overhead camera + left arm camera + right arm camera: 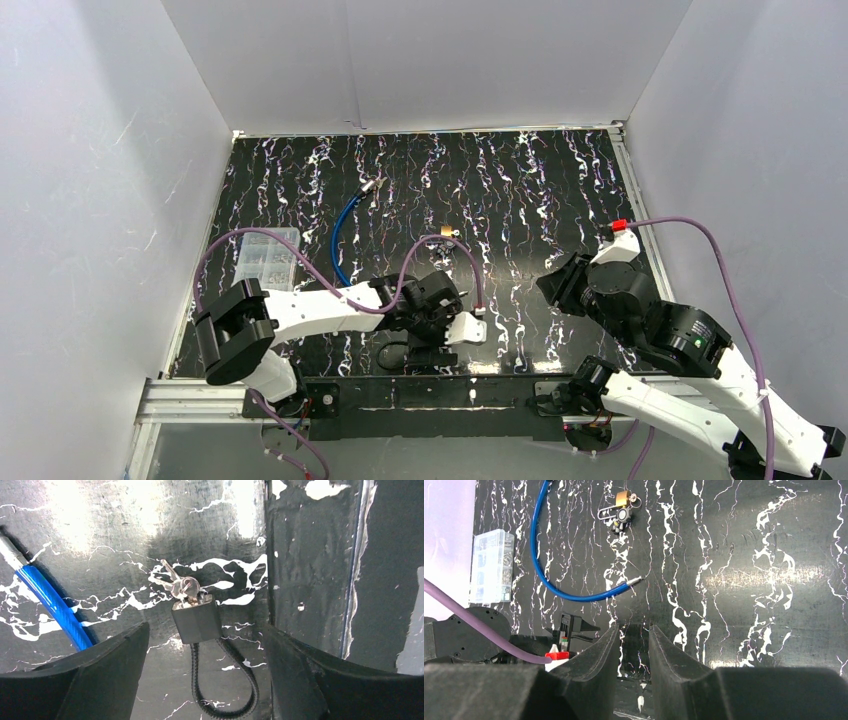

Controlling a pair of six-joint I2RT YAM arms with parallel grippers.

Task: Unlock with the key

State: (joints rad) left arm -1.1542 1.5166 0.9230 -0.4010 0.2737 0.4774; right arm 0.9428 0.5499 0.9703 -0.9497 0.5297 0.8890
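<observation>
1. Close to the arm bases, the left gripper (205, 642) points down at the table (520, 180). Its jaws are wide apart and hold nothing.
2. A black lock (196, 622) lies flat between those jaws and touches neither one. Some keys (179, 586) stick in one end, and a black cord loop (227, 695) comes out of the other.
3. The right gripper (634, 630) is off to the right. Its jaws have only a thin gap, with nothing in it.
4. Farther back, a blue cable (345, 232) curves beside a clear box (268, 255).
5. Also back there is a small gold lock (622, 499). It has a key in it.
</observation>
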